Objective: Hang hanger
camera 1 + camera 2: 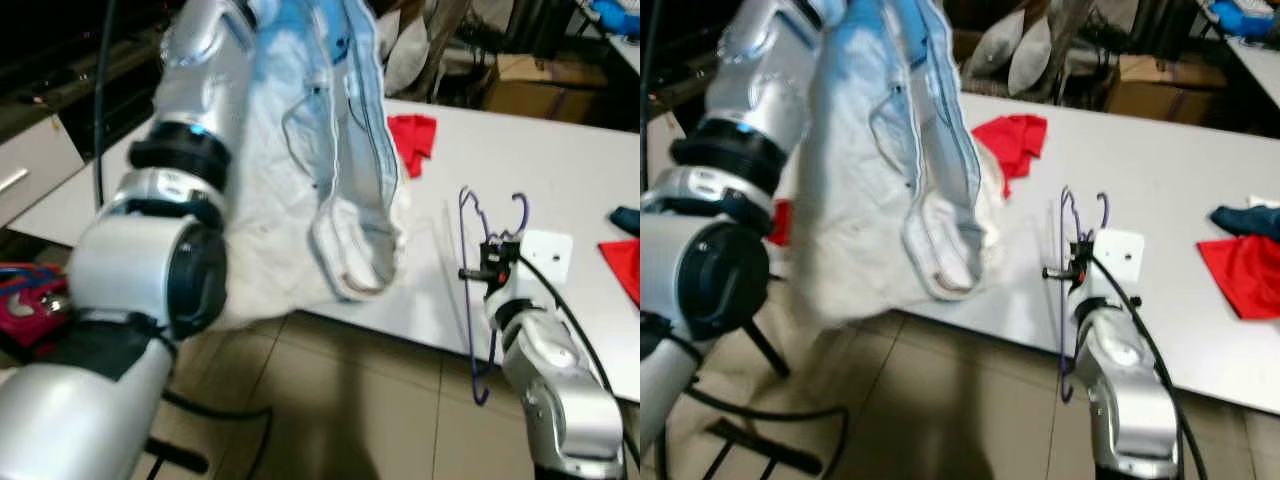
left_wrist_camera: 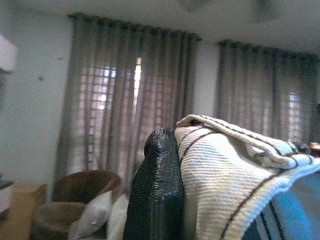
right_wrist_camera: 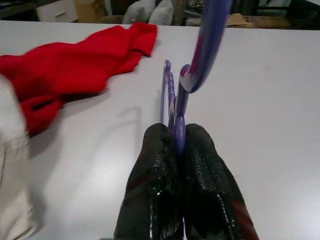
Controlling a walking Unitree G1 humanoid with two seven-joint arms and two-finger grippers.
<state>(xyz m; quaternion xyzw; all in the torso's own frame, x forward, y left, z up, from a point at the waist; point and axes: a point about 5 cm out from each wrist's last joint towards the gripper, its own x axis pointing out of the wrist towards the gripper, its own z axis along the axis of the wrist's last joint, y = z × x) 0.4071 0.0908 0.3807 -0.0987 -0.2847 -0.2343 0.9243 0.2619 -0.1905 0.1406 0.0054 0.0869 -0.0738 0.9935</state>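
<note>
White bench (image 1: 560,160) runs across upper right, near edge diagonal. Right end effector (image 3: 176,150) clamped on purple hanger (image 1: 478,300) at that edge, lower right. Left end effector (image 2: 157,190) raised upper left, pinching white garment (image 1: 330,180). Red cloth (image 1: 412,140) mid-bench.

One black finger (image 2: 156,195) of the left gripper stands upright, pressed against a ribbed cream collar with dark stripes (image 2: 225,170). Behind: grey curtains (image 2: 130,95) over lit windows, a brown armchair (image 2: 75,200) holding pale cushions (image 2: 97,215).
</note>
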